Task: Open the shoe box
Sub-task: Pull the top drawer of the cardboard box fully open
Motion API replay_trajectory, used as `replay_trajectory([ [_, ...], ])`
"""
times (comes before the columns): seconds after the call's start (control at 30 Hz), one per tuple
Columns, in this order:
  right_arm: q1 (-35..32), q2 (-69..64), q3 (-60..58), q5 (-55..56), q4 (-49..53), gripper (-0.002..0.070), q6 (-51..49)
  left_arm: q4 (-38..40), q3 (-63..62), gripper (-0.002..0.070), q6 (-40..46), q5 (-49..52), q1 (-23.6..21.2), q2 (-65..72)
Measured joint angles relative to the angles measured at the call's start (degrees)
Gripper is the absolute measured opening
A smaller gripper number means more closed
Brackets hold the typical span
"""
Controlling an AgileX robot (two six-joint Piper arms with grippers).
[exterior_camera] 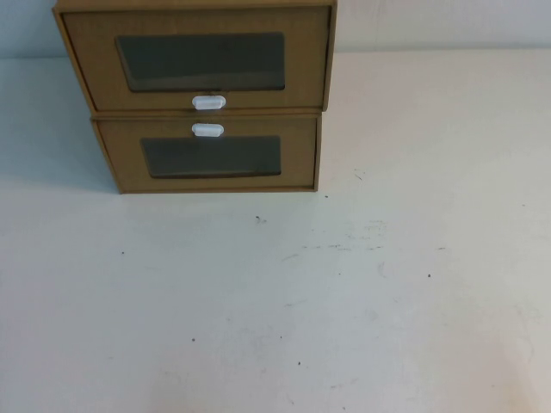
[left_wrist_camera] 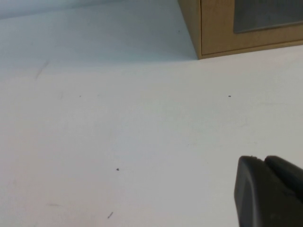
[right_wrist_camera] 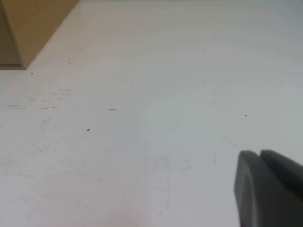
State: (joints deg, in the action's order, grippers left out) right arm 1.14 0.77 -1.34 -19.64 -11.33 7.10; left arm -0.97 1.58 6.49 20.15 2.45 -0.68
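Low over the table, left gripper and right gripper, both clenched empty, near closed shoe boxes.

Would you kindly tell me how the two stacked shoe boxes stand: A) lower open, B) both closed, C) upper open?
B: the upper shoe box and lower shoe box both have flush fronts; the left gripper and right gripper, both shut, hover over the table short of them.

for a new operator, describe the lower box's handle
Two brown shoe boxes stand stacked far across the table. On the lower box, the white handle sits above the dark window; the upper handle below its own. The left end effector and right end effector hang over the table.
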Motion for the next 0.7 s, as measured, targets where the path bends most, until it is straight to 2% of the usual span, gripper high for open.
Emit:
replay_trajectory([
  [0.1,0.0,0.0,0.0,0.0,0.0,-0.0014,0.0,4.52,0.0,-0.0005,-1.53,-1.44,0.0,0.0],
  [0.23,0.0,0.0,0.0,0.0,0.0,-0.0014,0.0,15.53,0.0,-0.0005,-6.9,-6.55,0.0,0.0],
  [0.37,0.0,0.0,0.0,0.0,0.0,-0.0013,0.0,24.45,0.0,-0.0005,-8.63,-12.4,0.0,0.0],
  [0.57,0.0,0.0,0.0,0.0,0.0,-0.0014,0.0,27.34,0.0,-0.0005,-8.6,-17.89,0.0,0.0],
  [0.7,0.0,0.0,0.0,0.0,0.0,-0.0014,0.0,28.17,-0.12,-0.0005,-8.6,-17.38,0.0,0.0],
])
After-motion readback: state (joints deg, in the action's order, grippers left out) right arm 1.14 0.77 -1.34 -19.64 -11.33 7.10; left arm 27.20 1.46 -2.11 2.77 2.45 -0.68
